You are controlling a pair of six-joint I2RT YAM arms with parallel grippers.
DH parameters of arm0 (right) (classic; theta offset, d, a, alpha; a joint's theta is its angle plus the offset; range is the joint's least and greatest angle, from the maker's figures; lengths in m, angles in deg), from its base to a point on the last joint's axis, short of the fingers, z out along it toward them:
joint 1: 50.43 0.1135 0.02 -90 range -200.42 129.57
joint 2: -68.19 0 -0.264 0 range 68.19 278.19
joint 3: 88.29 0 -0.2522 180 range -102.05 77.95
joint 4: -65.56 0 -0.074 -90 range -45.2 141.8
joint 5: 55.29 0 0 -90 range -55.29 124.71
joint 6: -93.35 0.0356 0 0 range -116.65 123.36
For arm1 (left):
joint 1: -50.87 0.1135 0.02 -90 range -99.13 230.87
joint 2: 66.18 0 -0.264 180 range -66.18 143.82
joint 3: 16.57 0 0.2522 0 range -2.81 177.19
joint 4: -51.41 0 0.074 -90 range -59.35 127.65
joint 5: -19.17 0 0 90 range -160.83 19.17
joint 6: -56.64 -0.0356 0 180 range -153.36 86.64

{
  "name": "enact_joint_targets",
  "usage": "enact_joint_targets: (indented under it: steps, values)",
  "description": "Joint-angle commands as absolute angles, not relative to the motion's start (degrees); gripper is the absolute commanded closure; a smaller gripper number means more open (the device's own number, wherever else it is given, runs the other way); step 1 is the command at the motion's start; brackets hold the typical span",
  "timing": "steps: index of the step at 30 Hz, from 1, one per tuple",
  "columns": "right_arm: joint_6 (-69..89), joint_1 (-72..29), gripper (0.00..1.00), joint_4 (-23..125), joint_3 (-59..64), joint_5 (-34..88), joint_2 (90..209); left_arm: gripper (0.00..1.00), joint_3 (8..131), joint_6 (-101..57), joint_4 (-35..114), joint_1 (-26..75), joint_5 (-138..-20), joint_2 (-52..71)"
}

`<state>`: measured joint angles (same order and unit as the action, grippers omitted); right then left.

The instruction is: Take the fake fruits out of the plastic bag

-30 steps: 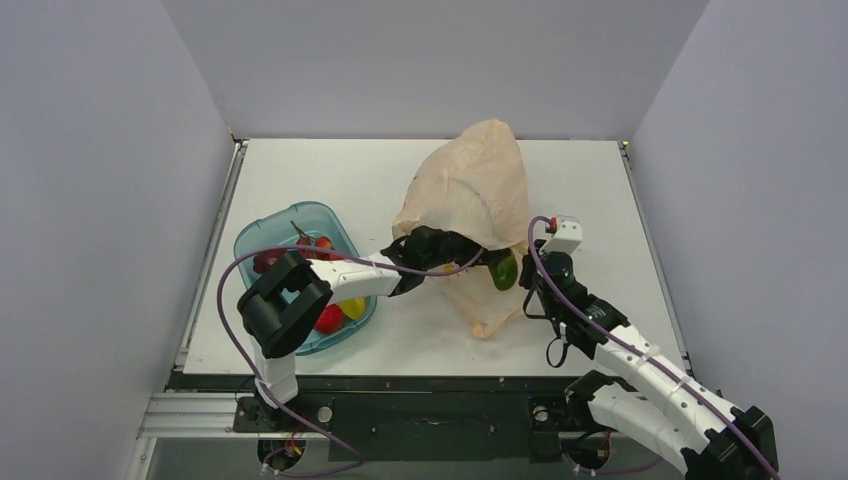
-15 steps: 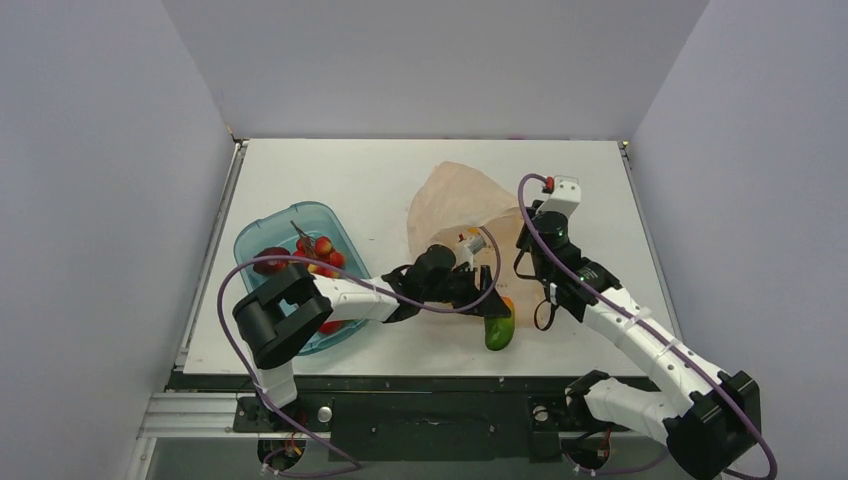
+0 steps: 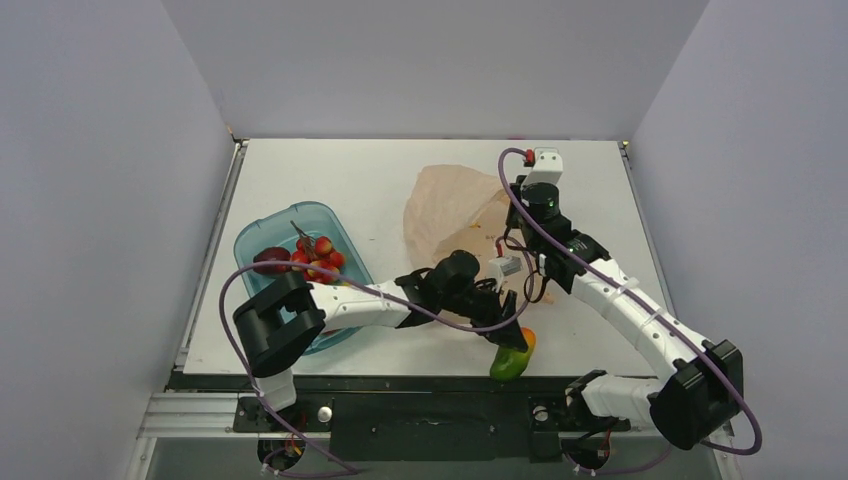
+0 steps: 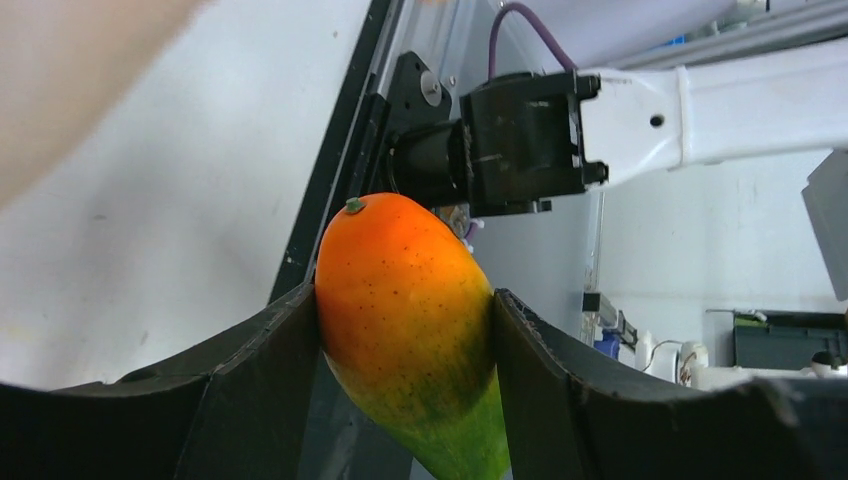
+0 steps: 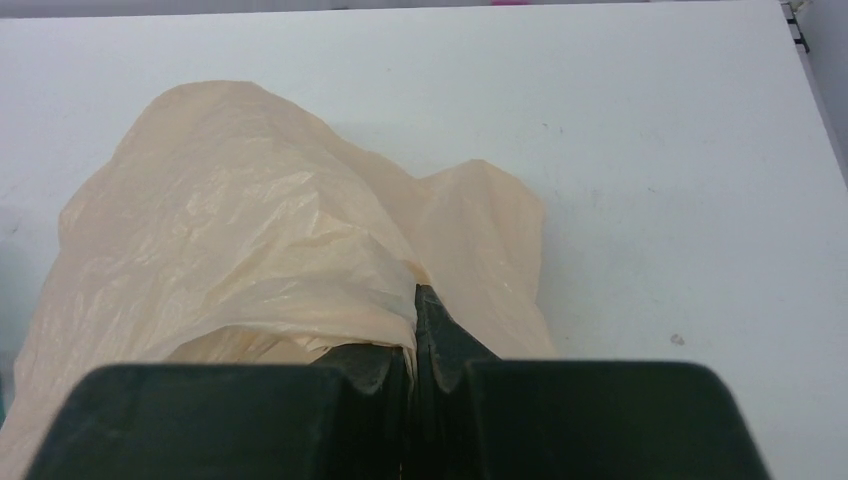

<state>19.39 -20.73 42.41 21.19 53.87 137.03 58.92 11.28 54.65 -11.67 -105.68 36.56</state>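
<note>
My left gripper is shut on the green-orange mango and holds it over the table's near edge, outside the plastic bag; the left wrist view shows the mango clamped between both fingers. The peach plastic bag hangs from my raised right gripper, right of centre. My right gripper is shut on a fold of the bag at its right edge; the right wrist view shows the bag pinched in the closed gripper. A red grape-like bunch and a round red fruit lie in the teal tray.
The teal tray stands at the left near the table's left edge. The black front rail runs just below the held mango. Grey walls enclose the table on three sides. My left arm stretches across the front of the tray.
My left gripper pulled the mango out of the bag and carried it right and toward the near edge. My right gripper moved away from me with the bag's edge, and lifted the bag.
</note>
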Motion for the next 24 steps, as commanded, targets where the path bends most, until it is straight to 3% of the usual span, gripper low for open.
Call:
enact_joint_targets:
  steps: [1,6,12,14,17,20,24]
  values:
    - [21.13,-22.97,1.00,43.63,16.88,58.71,140.05,1.00,58.55,7.55,52.03,-13.09,-104.66,30.04]
    - [22.28,-28.71,1.00,41.89,16.44,62.13,141.09,1.00,55.36,1.75,41.41,-11.72,-95.88,17.34]
    - [22.97,-34.10,1.00,40.74,17.35,61.62,138.51,1.00,46.76,-3.22,22.19,4.00,-88.16,-1.72]
    - [22.85,-34.80,1.00,41.02,17.89,61.48,138.05,1.00,45.80,-6.18,14.93,10.50,-82.62,-7.79]
    - [22.60,-36.08,1.00,41.32,17.63,60.93,138.71,1.00,44.68,-7.79,5.07,17.88,-62.79,-15.78]
    - [23.60,-37.34,1.00,41.46,16.61,59.22,139.81,1.00,42.66,-7.53,4.00,23.95,-52.22,-19.19]
    - [24.52,-37.88,1.00,41.50,15.90,56.18,140.29,1.00,40.90,-5.07,5.43,30.32,-48.12,-17.73]
